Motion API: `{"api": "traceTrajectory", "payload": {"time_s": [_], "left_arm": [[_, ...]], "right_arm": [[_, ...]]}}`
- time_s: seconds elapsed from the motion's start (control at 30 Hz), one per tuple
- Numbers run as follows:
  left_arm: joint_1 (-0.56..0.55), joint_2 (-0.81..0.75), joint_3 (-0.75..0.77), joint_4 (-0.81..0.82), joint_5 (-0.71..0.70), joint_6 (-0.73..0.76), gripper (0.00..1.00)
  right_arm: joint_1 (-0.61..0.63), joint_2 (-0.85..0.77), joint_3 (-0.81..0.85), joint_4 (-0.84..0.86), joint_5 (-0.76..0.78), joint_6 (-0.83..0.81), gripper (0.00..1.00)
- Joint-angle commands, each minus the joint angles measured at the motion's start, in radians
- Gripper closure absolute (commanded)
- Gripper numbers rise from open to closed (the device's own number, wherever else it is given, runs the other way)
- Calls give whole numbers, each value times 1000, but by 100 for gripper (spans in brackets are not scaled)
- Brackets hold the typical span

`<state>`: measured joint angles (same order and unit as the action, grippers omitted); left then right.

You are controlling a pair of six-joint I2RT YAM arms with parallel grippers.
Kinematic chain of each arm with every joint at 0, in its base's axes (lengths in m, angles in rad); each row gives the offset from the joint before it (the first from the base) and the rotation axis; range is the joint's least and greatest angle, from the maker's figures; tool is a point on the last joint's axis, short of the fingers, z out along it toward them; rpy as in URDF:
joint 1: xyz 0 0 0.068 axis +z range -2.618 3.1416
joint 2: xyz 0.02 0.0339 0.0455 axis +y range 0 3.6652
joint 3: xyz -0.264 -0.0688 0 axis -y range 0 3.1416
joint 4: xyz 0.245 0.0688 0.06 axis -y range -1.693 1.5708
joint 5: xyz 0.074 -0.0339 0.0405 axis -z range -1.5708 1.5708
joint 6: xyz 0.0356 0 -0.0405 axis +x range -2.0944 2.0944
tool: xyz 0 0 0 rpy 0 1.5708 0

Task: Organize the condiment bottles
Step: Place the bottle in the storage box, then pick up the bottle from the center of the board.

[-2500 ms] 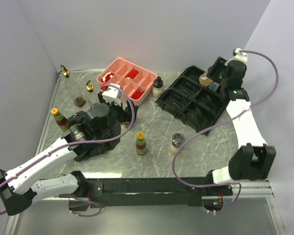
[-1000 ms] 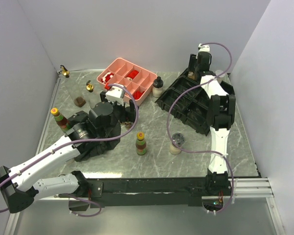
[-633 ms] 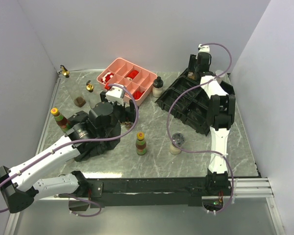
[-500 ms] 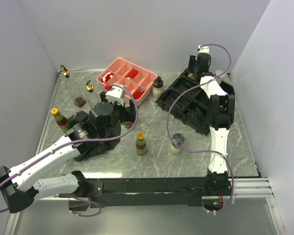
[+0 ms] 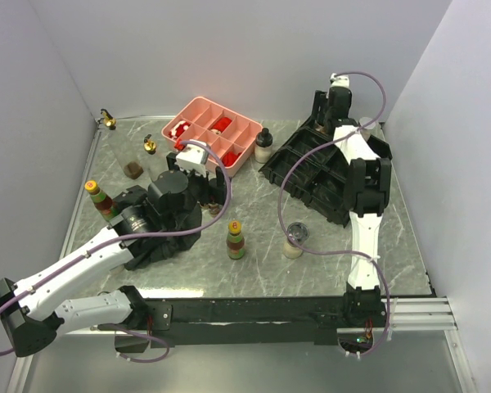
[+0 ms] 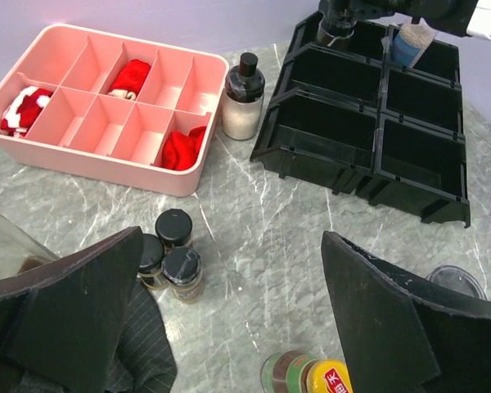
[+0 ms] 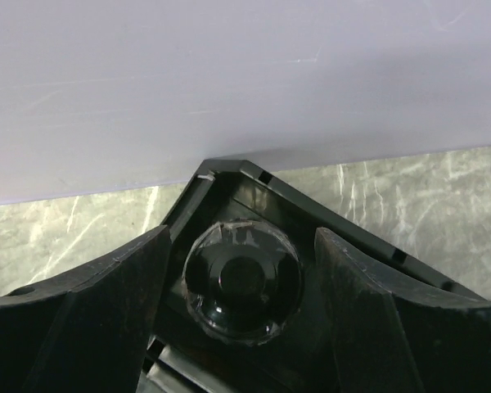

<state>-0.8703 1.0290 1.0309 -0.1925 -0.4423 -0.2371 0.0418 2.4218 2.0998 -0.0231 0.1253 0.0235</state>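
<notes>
Worktop (image 5: 262,274): grey marbled, carrying a pink tray (image 6: 106,166) with red pieces in several cells; every place below is reckoned from this tray. Organizer (image 6: 311,155): black open-topped bins, just right of the tray. Right end effector (image 7: 241,241): over the organizer's far corner bin, its fingers parted on either side of a black cap with a thin gap showing at each, so open and gripping nothing. Capped bottle (image 7: 244,278): upright in that corner bin, between those fingers. Blue-labelled bottle (image 6: 409,42): in a far bin of the organizer, farther from the tray than the capped bottle. White shaker (image 6: 241,102): black cap, pale contents, upright just beside the tray's right end, between tray and organizer. Left end effector (image 6: 229,246): held above the worktop in front of the tray, fingers spread wide, nothing between them. Dark jars (image 6: 173,228): three, black-lidded, clustered close together just in front of the tray's right end. Cloth (image 5: 159,237): black, front-left of the tray, under the left arm. Sauce bottle (image 5: 236,240): yellow cap, upright, well in front of the tray. Grey-lidded shaker (image 5: 294,240): front-right of the tray, near the organizer's front. Second sauce bottle (image 5: 98,196): front-left of the tray, beyond the cloth. Gold-spouted bottle (image 5: 150,151): just left of the tray. Second gold-spouted bottle (image 5: 108,121): farther left, in the far corner.
</notes>
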Motion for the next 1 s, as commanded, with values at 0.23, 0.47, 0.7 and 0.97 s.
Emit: {"api": "traceTrajectory", "payload": {"time_s": [0.23,0.47,0.7,0.97], "left_arm": [[-2,-47,5,62,-42,38,3],[-4,-66,-11,77,-29,56,3],[-4,-90,-34,111,-22,65,4],[-2,-110,-32,110,-9,58,4]], "right_arm": [[30,-490,-228,-115,-16,167,23],[90,-794,-560,-225,-148,363,25],[223,-1107,-892,-231,-210,377,26],[380,-1300,-1151,-320,-187,372,25]]}}
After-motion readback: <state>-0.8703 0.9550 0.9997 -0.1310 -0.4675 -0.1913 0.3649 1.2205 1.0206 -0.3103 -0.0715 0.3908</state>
